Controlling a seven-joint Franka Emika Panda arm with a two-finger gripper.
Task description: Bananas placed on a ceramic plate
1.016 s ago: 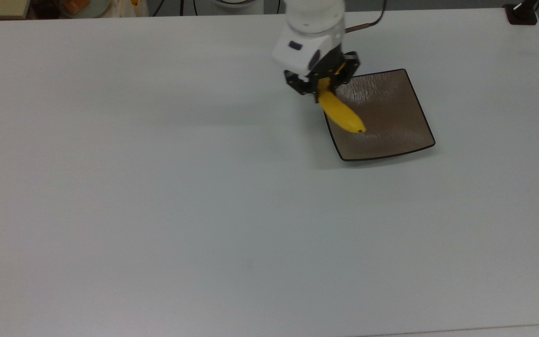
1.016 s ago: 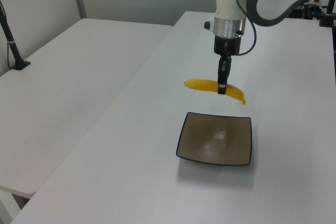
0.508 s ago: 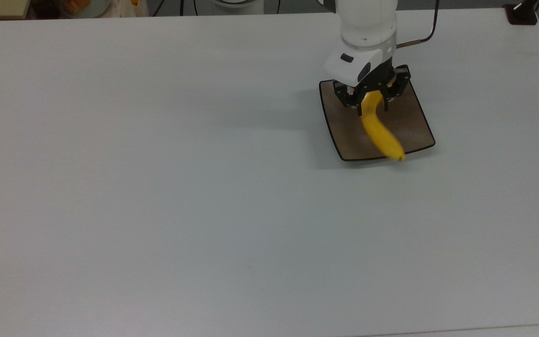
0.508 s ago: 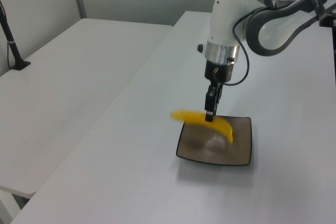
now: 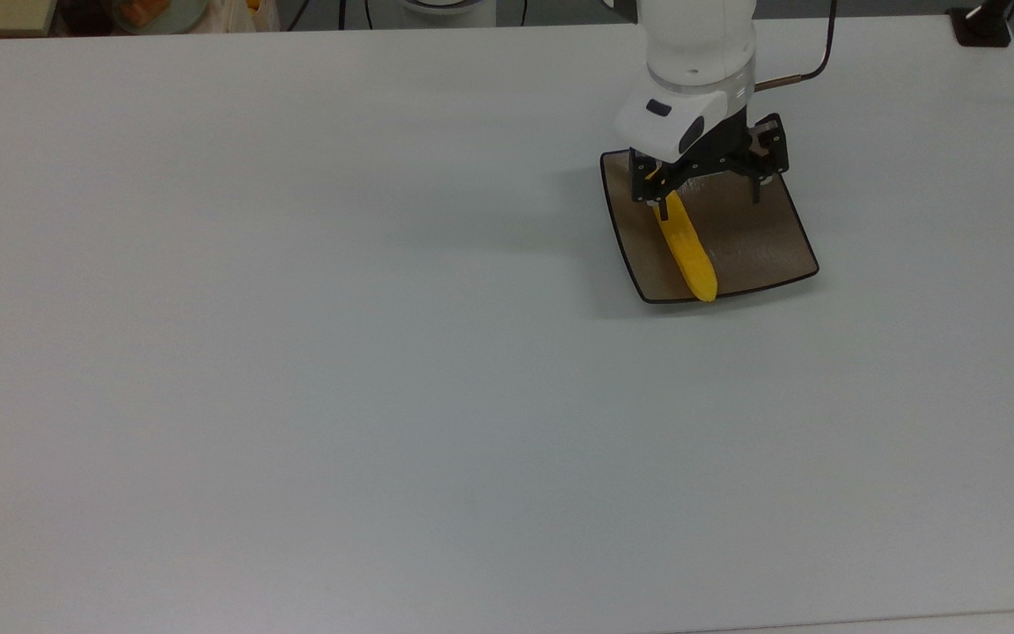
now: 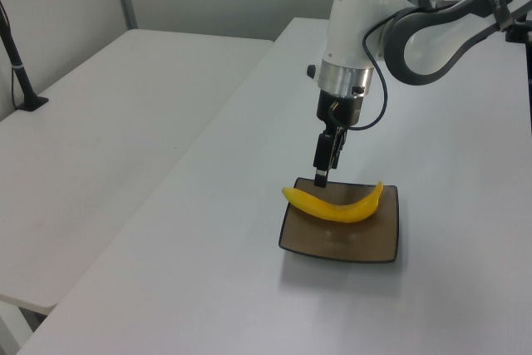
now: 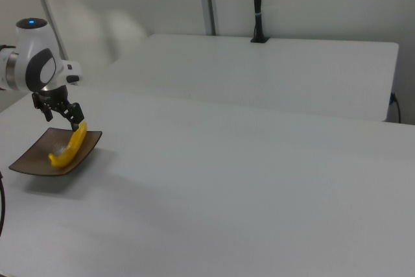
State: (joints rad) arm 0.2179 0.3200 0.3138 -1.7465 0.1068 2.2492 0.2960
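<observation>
Banana (image 5: 687, 253) lies on ceramic plate (image 5: 762, 238), tip over plate's edge nearest top view's bottom. Pincer (image 5: 708, 189) released, fingers spread, just above banana's stem end.

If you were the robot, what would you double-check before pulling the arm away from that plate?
1. Banana lying on the ceramic plate: ok.
2. Gripper fingers spread, not clamping the banana: ok.
3. One finger fully clear of the banana: cannot tell, it sits very close.
4. Banana within the rim: not ok, its tip overhangs the top view's lower edge.
5. Plate flat on the table: ok.
</observation>
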